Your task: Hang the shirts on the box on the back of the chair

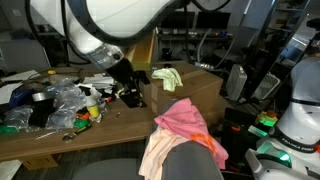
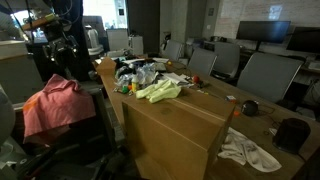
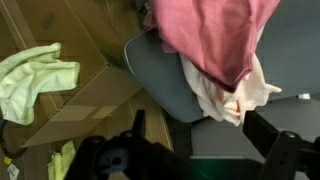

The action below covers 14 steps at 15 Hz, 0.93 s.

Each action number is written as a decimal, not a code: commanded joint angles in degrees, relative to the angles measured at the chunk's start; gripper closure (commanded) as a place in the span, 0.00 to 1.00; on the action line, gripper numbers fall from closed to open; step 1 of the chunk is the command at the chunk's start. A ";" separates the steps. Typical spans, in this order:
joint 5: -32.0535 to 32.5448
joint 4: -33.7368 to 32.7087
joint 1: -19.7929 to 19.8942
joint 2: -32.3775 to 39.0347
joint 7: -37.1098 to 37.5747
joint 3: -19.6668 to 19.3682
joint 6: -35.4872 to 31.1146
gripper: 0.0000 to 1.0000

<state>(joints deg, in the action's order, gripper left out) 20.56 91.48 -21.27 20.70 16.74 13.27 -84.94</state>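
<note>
While a pink shirt (image 3: 215, 40) drapes the chair (image 3: 160, 82), the gripper (image 3: 200, 135) hangs wide open and empty near the box (image 3: 95, 95).

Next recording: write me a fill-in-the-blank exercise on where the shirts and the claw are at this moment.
1. The topmost shirt draped over the chair back is ___ in colour.
2. The yellow-green shirt is not on the chair; it lies on top of the brown ___.
3. The claw is open and holds ___.

Missing words: pink; box; nothing
</note>
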 commanded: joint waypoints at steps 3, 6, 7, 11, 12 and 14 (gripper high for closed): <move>-1.62 2.53 5.49 -9.62 1.73 -4.34 -6.65 0.00; -1.57 3.38 9.31 -12.57 3.31 -6.99 -10.07 0.00; -1.48 3.82 10.68 -13.16 3.96 -7.96 -11.71 0.00; -2.36 4.38 15.26 -13.12 7.47 -11.27 -20.04 0.00; -2.65 4.24 16.16 -12.69 8.66 -12.02 -21.96 0.00; -4.17 4.40 18.09 -11.97 10.73 -13.66 -25.45 0.00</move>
<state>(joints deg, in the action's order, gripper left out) 18.72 95.00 -5.07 8.89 23.80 1.32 -105.38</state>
